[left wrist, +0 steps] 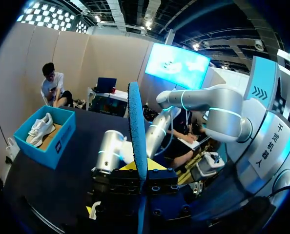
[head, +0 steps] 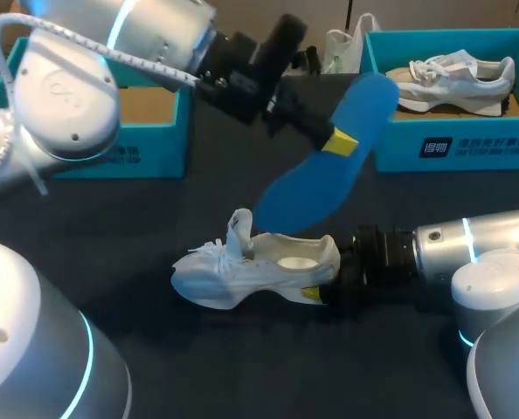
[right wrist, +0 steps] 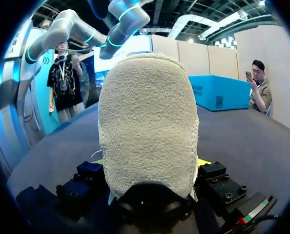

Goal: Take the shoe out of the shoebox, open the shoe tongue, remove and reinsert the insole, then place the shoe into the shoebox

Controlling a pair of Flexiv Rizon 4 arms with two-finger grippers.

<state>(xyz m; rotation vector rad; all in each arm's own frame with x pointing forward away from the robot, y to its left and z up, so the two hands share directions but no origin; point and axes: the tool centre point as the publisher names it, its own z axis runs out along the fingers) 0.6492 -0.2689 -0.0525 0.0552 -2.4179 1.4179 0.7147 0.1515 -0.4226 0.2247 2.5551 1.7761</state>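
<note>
Two grips at once, one per arm. Clamps the blue insole (head: 312, 188) in the left gripper (head: 340, 141), with yellow tips pressed to both faces near its upper half. Holds it tilted in the air above the desk's (head: 111, 236) centre, lower end down toward the shoe, upper end up toward the far right corner. Shows it edge-on in the left wrist view, standing upright between the fingers.

Pinches the white shoe (head: 242, 275) by the heel with the right gripper (head: 322, 275), a yellow tip on either side and both closed against it. Rests the shoe sole-down just front of the desk's centre, toe toward the left edge, tongue standing up, laces loose, opening bare. Fills most of the right wrist view with the fuzzy pale heel.

Brings the insole's lower end close to the raised tongue; cannot tell whether touching.

At the far right corner, a teal right shoebox (head: 452, 144), with a second shoe (head: 456, 78) lying inside. At the far left corner, a teal left shoebox (head: 146, 148), partly hidden behind the left arm.
</note>
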